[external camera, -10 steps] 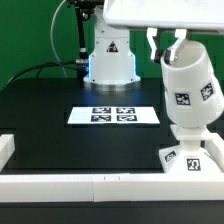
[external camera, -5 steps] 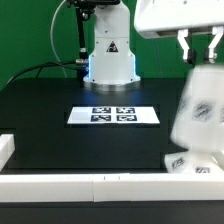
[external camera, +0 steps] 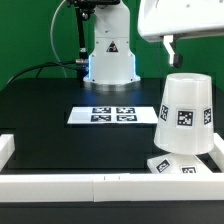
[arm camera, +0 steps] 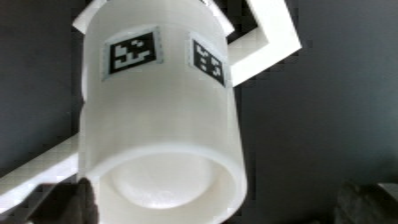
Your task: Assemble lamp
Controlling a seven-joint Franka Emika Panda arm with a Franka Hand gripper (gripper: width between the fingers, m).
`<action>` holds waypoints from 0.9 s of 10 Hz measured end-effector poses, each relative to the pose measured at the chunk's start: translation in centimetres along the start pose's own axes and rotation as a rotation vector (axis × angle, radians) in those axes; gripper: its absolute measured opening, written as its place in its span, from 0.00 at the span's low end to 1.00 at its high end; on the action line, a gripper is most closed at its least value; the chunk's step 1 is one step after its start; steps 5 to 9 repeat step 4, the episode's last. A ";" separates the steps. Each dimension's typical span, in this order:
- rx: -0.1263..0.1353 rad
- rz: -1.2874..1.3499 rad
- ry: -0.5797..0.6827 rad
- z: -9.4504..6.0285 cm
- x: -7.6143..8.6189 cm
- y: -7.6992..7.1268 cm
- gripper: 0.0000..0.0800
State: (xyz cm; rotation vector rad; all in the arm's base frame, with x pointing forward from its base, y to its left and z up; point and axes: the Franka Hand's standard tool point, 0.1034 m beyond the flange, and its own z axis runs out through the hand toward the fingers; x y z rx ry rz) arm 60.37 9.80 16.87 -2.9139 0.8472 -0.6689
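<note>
The large tapered white shade (external camera: 186,113) with square tags stands upright over the wedge-like base (external camera: 178,165) at the exterior view's right, near the front rail. The bulb is hidden, and I cannot tell whether it is under the shade. My gripper (external camera: 188,48) hangs above the shade, open and empty, with one dark finger (external camera: 170,46) showing clear of the shade's top. In the wrist view I look down on the shade (arm camera: 160,100) and its round top opening; my gripper (arm camera: 214,205) is above it, with the fingers (arm camera: 54,203) apart.
The marker board (external camera: 113,115) lies flat mid-table. The robot's white pedestal (external camera: 108,55) stands behind it. A white rail (external camera: 80,186) runs along the front edge, with a short block (external camera: 5,148) at the exterior view's left. The table is black.
The shade was in my gripper above the base. It has dropped and now stands over the base. My gripper has opened and sits farther toward the exterior view's right.
</note>
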 end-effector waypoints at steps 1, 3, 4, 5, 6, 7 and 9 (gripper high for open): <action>0.010 -0.019 -0.005 -0.5 0.4 0.0 0.85; 0.037 -0.007 -0.025 -2.2 1.2 -0.4 0.87; 0.033 -0.009 -0.026 -2.0 1.1 -0.3 0.87; 0.033 -0.009 -0.026 -2.0 1.1 -0.3 0.87; 0.033 -0.009 -0.026 -2.0 1.1 -0.3 0.87; 0.033 -0.009 -0.026 -2.0 1.1 -0.3 0.87; 0.033 -0.009 -0.026 -2.0 1.1 -0.3 0.87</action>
